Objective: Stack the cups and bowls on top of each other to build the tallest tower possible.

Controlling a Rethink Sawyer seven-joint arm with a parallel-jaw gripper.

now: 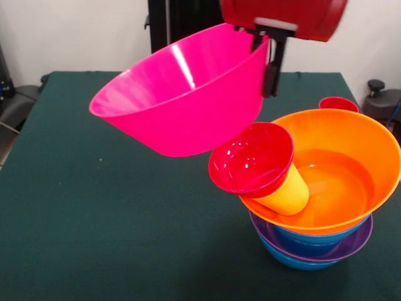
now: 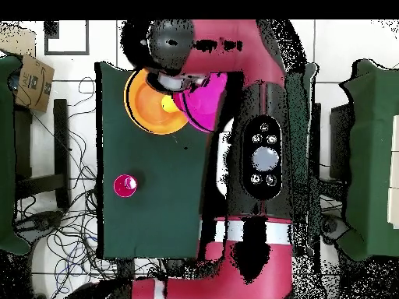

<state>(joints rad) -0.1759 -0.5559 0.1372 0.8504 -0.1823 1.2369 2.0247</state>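
From across the table, the hand (image 1: 270, 63) pinches the rim of the large glossy pink plastic bowl (image 1: 182, 94), held tilted in the air beside the tower (image 1: 313, 207). Blue and purple bowls sit lowest, the wide orange bowl (image 1: 351, 169) above them, with a yellow cup (image 1: 289, 193) and small red bowl (image 1: 250, 158) leaning inside; the pink bowl is still to place.

From above, a lone red cup (image 2: 125, 185) stands well apart on the green table (image 2: 148, 226), unstacked. The tilted red bowl looks likely to get in the way.

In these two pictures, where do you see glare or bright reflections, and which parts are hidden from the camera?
In the front view, a white streak of glare runs down the inside of the pink bowl, small highlights dot the small red bowl, and the orange bowl shines at its bottom. In the overhead view, the arm covers part of the pink bowl and the table's edge beside it.
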